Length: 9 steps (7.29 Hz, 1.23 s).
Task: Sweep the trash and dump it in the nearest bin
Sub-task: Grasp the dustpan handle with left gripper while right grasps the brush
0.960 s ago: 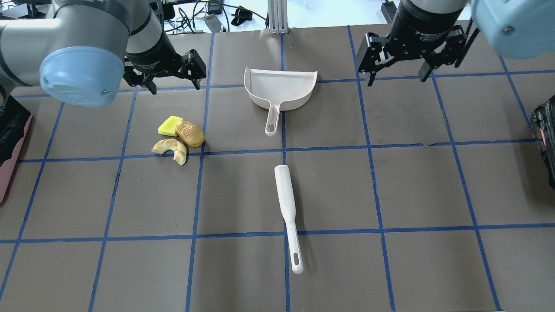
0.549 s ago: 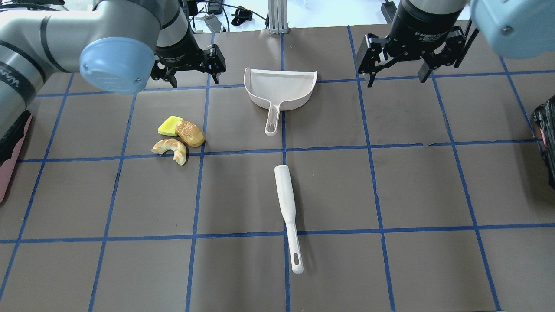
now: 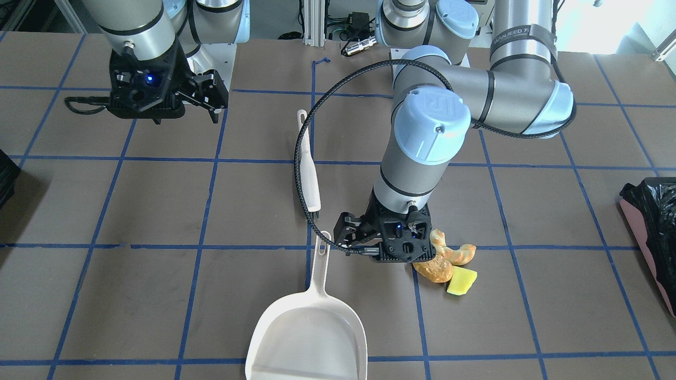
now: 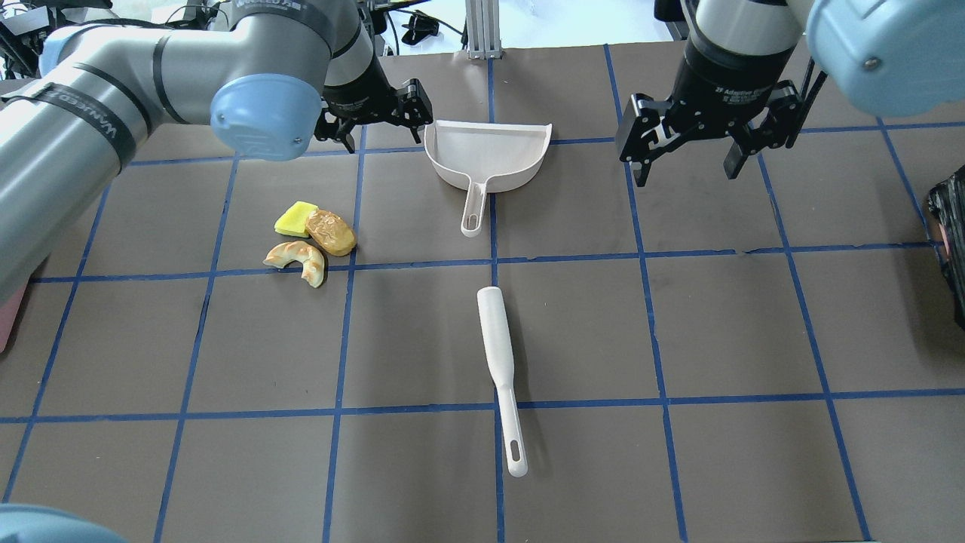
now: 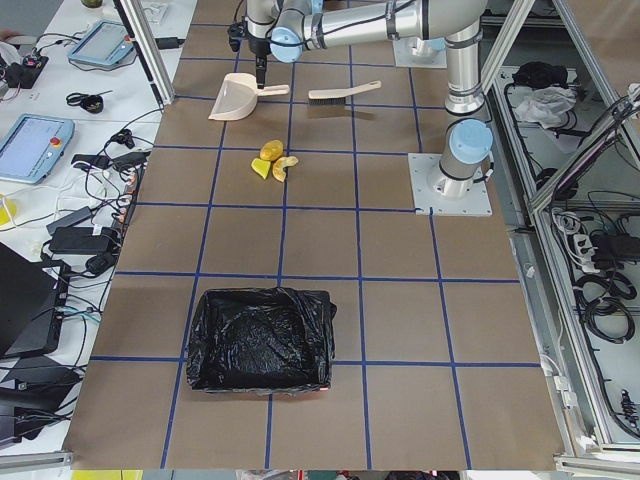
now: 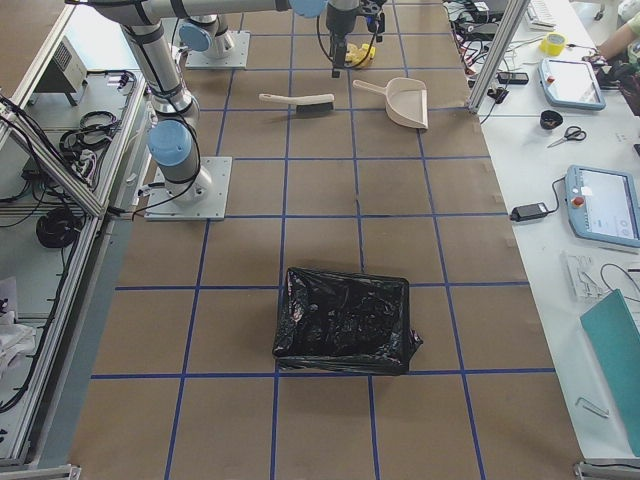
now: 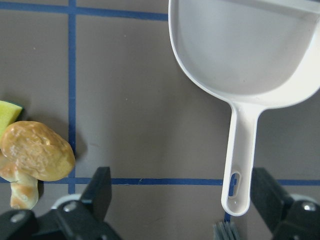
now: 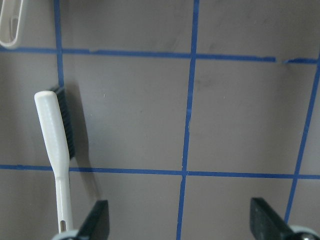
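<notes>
The trash lies in a cluster left of centre: a round brown lump [image 4: 330, 231], a curved tan pastry [image 4: 298, 259] and a yellow wedge [image 4: 295, 219]. My left gripper [image 4: 381, 136] is open and empty, hovering just left of the off-white dustpan [image 4: 486, 154], beyond the trash. In the left wrist view the dustpan handle [image 7: 240, 160] lies between the fingers and the brown lump [image 7: 37, 151] outside them, at the left. My right gripper [image 4: 684, 170] is open and empty, right of the dustpan. The pink bin with its black bag [image 3: 652, 221] stands at the table's left end, mostly hidden in the overhead view.
A white brush [image 4: 499, 362] lies lengthwise at the table's middle, bristle end toward the dustpan handle; it also shows in the right wrist view [image 8: 55, 145]. A second black-bagged container [image 4: 951, 241] stands at the right end. Blue tape lines grid the brown table [image 4: 678, 452].
My left arm has swung right, from above the trash area to the dustpan's left rim. My right gripper has shifted slightly nearer. The trash, brush and dustpan have not moved.
</notes>
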Available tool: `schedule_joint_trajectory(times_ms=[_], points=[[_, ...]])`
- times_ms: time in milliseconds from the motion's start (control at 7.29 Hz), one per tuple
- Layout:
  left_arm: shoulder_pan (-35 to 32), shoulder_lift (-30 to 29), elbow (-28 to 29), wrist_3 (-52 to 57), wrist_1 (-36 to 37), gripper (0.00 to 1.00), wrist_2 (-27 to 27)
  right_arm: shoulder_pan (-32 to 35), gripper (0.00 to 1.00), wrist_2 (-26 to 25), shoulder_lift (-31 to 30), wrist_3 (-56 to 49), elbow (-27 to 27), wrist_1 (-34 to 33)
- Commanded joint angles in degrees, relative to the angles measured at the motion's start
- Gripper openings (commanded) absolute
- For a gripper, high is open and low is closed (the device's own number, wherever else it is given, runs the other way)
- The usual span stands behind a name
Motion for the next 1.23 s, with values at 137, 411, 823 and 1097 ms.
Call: schedule_joint_trajectory(times_ms=[137,411,823,1097], points=[[-2.9,-7.4,4.0,-0.3,3.1,1.0,-3.4,10.5,0.99,0.3,-2.4,8.4,15.2,-13.3],[-3.6,-10.2,3.6,0.6,3.5,0.98,-5.1,18.3,0.97,0.3,-1.7,13.8,21.5,-19.5],[-4.8,-11.2,2.3,0.3,3.7,0.9,-5.2,22.8,0.96,0.8,1.2,18.1,27.8,-28.3],[-5.7,-10.9,0.3,0.8,3.8,0.87,-5.2,26.5,0.96,2.5,4.8,23.3,30.1,-33.6]])
